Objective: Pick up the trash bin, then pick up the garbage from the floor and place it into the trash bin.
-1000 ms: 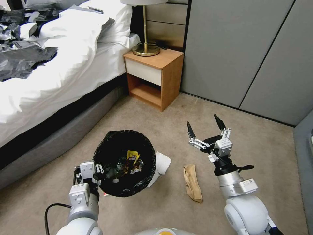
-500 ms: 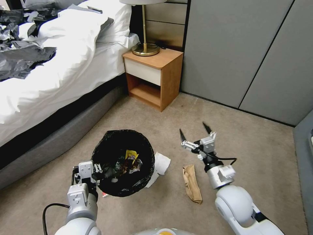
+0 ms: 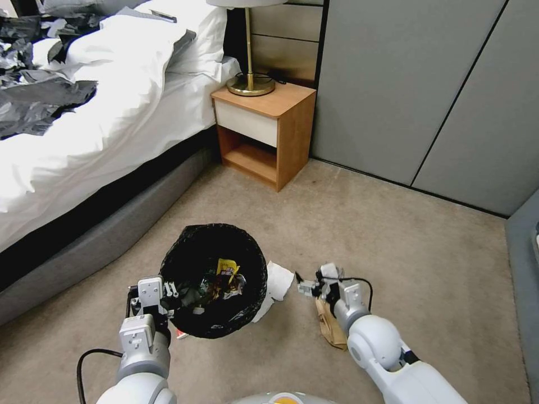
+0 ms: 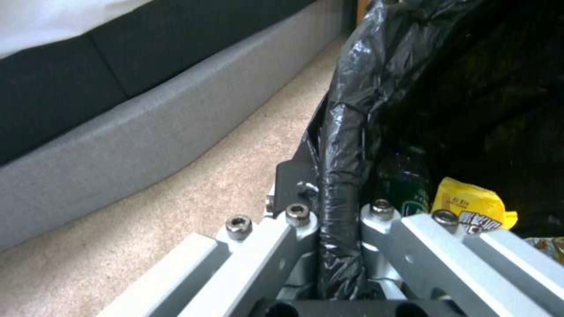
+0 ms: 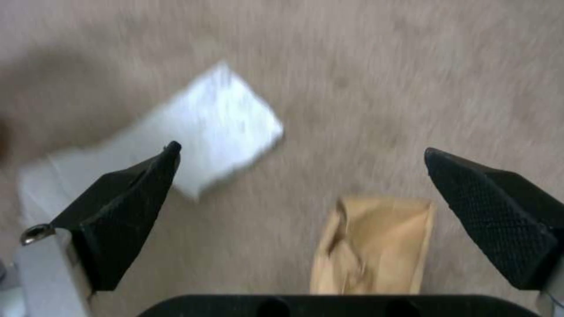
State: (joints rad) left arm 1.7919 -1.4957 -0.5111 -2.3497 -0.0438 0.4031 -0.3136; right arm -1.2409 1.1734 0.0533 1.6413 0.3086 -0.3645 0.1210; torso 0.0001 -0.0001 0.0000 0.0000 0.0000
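The trash bin point(image 3: 185, 328), lined with a crinkly black bag, sits at the lower left of the head view. My left gripper point(image 3: 152, 296) is shut on its near rim point(image 4: 339, 145). Inside the bin lie a yellow snack wrapper point(image 3: 226, 268) point(image 4: 470, 208) and a green-labelled bottle point(image 4: 411, 193). My right gripper point(image 3: 310, 285) point(image 5: 301, 152) hangs open, low over the carpet. It is just above the far end of a brown paper bag point(image 3: 331, 328) point(image 5: 373, 244). A white tissue point(image 3: 279, 282) point(image 5: 217, 127) lies flat between the bin and the paper bag.
A bed point(image 3: 84, 140) with a grey base runs along the left. A wooden nightstand point(image 3: 264, 134) carrying a brass lamp point(image 3: 250, 84) stands at the back, beside grey wall panels point(image 3: 421, 95). A small red-white scrap point(image 3: 181, 335) peeks out under the bin. Open carpet point(image 3: 438, 264) lies to the right.
My right arm has swung down and toward me, bringing its open gripper from mid-air to just above the brown paper bag. The left gripper and bin have stayed put.
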